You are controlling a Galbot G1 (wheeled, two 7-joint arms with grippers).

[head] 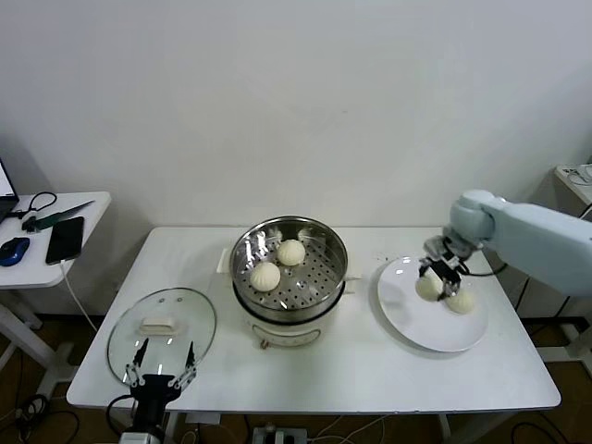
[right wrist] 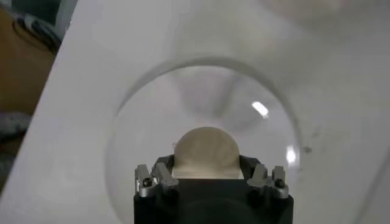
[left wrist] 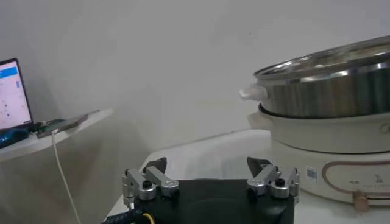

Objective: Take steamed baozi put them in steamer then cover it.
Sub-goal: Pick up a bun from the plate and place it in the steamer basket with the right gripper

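Step in hand: 3rd bun pickup; my right pincer (head: 438,279) is over the flat white round plate (head: 407,314) on the worktop (head: 370,379), right of the steamer; the wrist view shows a cream-white round dough bun (right wrist: 206,152) sitting between the jaws, fingers (right wrist: 159,173) at both its sides; looks clamped on it; bun already lifted by my read. A 2nd bun (head: 461,301) lies on the plate just beside it.

Shiny round stainless steamer pot w/ perforated tray on cream base (head: 289,277) is mid-worktop, open; 2 buns already inside (head: 265,276), (head: 291,252); so roughly halfway on loading.

Clear round glass lid w/ cream handle (head: 162,331) lies flat on the worktop, left of the steamer; my left pincer (head: 159,377) is parked at the near edge just beside it, jaws apart, empty.

Next, imo: carry across to the pot, clear its rim, release on a free tray spot; then last bun; then lid.

Writing: small label on the steamer base (left wrist: 312,173), not legible; no brand readable.
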